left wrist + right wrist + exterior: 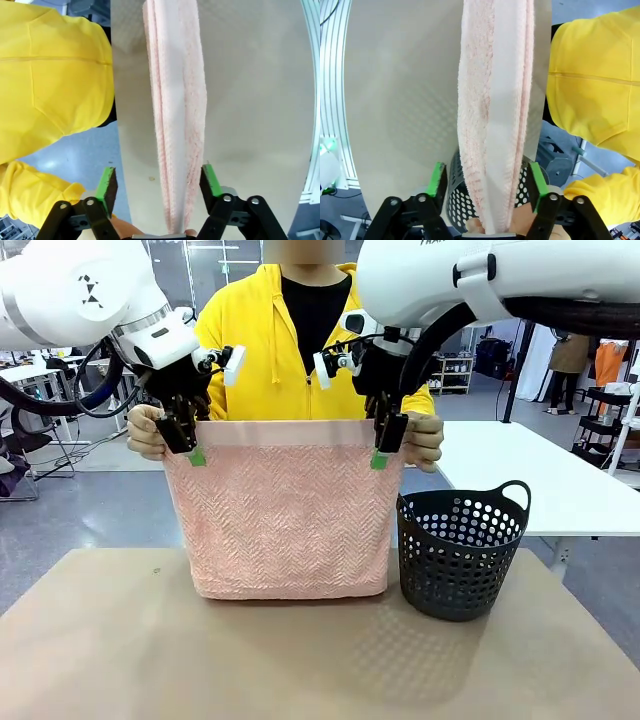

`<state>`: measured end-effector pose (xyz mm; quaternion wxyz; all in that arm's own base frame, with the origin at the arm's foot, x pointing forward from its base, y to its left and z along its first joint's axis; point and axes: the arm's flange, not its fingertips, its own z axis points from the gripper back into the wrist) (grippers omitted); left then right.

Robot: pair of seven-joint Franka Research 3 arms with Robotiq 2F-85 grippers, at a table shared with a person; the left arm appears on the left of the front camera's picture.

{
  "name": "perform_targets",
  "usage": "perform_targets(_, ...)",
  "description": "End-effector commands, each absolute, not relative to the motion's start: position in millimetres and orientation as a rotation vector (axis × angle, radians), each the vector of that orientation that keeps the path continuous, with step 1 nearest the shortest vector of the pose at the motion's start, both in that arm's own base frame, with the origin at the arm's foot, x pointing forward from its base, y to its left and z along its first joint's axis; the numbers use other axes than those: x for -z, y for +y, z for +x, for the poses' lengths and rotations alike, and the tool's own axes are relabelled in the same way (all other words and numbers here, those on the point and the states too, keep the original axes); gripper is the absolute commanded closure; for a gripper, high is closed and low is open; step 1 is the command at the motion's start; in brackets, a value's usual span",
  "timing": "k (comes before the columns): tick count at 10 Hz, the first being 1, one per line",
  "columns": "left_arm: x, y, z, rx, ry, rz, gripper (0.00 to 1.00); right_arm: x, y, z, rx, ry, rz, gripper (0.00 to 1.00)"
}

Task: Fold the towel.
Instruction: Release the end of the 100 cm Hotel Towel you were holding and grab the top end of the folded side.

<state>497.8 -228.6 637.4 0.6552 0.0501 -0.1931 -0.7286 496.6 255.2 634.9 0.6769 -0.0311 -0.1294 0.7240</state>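
The tabletop (120,660) carries the lower fold of the towel (285,510). The towel hangs as a doubled pink sheet in the middle of the frame, its top border held up at both upper corners by the person's hands (145,432). My worry starts there: if I close on one layer only, the other may drop away when the person lets go, and the fold would open. If my two sides close at uneven heights, the border would hang crooked. The black basket (460,550) stands just beside the towel's lower right edge, so a swing that way could drag cloth over its rim or knock it. The person's fingers sit close to my jaws at each corner, so I could pinch them too.

My left tool (190,445), at the towel's upper left corner, stands wide open and straddles the hanging edge. In its wrist view one green pad (210,179) is just beside the cloth and the other is well apart, so it grips nothing. My right tool (385,447), at the upper right corner, is likewise wide open around the edge, with the layers between its pads (438,181) and nothing clamped.
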Motion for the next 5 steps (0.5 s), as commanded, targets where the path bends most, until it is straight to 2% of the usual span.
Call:
perform_targets(1, -637.6, -226.1, 495.4, 1.658, -0.414, 0.081, 0.95, -638.8, 256.4, 496.1, -1.603, -0.291, -0.057, 0.79)
perform_targets(2, -636.5, -227.2, 494.1, 1.663, -0.41, 0.078, 1.0, -638.5, 256.4, 496.3, -1.601, -0.296, -0.058, 1.0)
perform_targets(4, -634.7, -227.7, 491.7, 1.658, -0.408, 0.076, 1.0, -636.9, 257.9, 496.2, -1.6, -0.288, -0.056, 1.0)
perform_targets(5, -633.9, -227.1, 490.3, 1.659, -0.409, 0.075, 0.96, -635.7, 258.4, 496.3, -1.597, -0.287, -0.055, 1.0)
